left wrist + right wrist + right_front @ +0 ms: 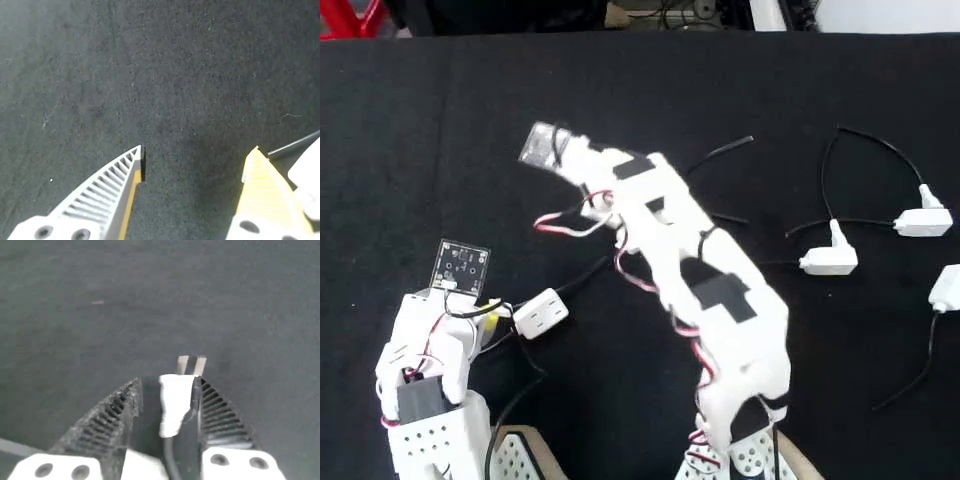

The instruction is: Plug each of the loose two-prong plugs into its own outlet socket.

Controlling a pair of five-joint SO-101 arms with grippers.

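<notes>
The left gripper (pixel 198 148) is spread wide over the black table (pixel 400 120). A white outlet socket (pixel 540 313) lies just beside it. The right gripper (pixel 168 382) is part open around a white two-prong plug (pixel 175 402), with the prongs (pixel 190 365) sticking out past its fingertips. Other white corded pieces (pixel 830 260) lie well off to its right.

A black cloth (pixel 420 100) covered the whole table, its weave flecked with pale lint, among it a white speck (pixel 51 180) in the left wrist view and a small reddish fleck (pixel 98 302) in the right wrist view. Beyond the far edge of the cloth stood a red object (pixel 345 15) at one corner, a tan thing (pixel 617 14) and a tangle of dark cables (pixel 675 12) near the middle, and a white surface (pixel 890 14) at the other corner. At the near edge two tan boards (pixel 535 450) lay on the cloth, well apart.
</notes>
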